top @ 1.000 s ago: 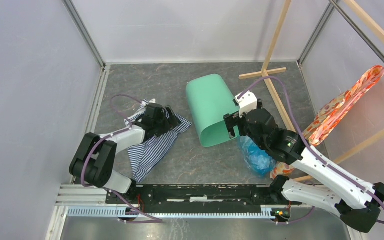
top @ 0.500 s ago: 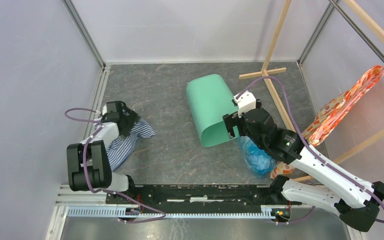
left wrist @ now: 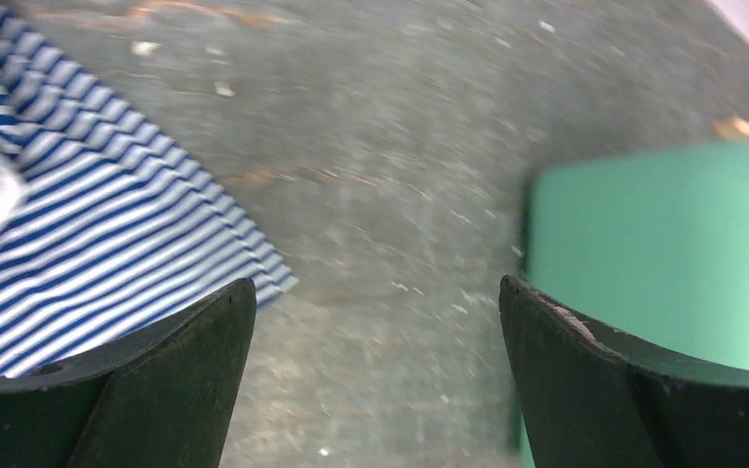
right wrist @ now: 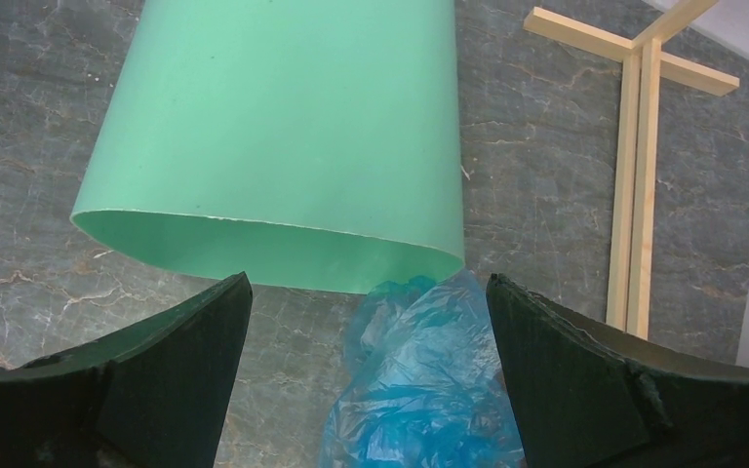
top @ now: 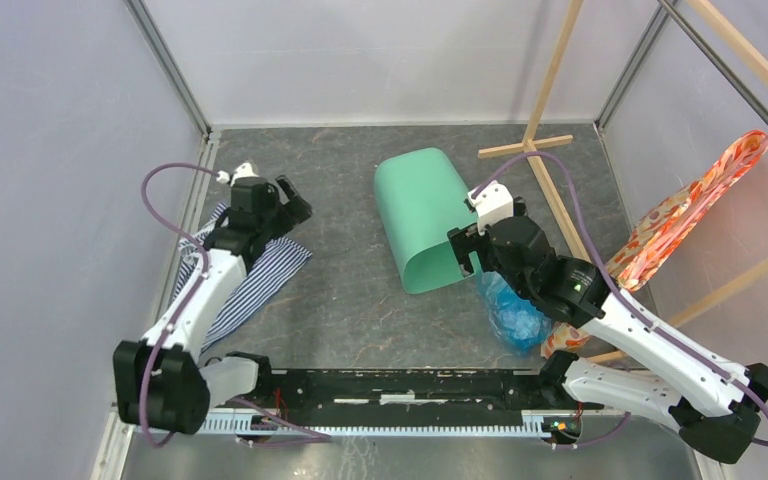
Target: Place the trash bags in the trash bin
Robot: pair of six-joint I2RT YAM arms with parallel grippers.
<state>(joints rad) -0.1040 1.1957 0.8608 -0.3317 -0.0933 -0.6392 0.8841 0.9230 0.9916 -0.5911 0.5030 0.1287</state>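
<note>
A mint-green trash bin (top: 420,215) lies on its side at the middle of a grey worktop (top: 350,310), its mouth facing 6 o'clock. A crumpled light-blue trash bag (top: 513,312) sits at the bin's 5 o'clock, touching the mouth's rim and mostly outside it. The right pincer (right wrist: 368,292) hovers over that rim, jaws apart and empty. The left pincer (left wrist: 375,292), also apart and empty, hangs at the bin's 9 o'clock, beside a blue-white striped cloth (top: 255,285).

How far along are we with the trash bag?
Done: nothing yet; the mint-green plastic bin lies on its side. In hand: neither gripper holds anything; the open right gripper hovers over the crinkly light-blue plastic bag, which lies outside, at the bin's mouth. The left gripper is open. Left: grasp the bag and push it inside.
</note>
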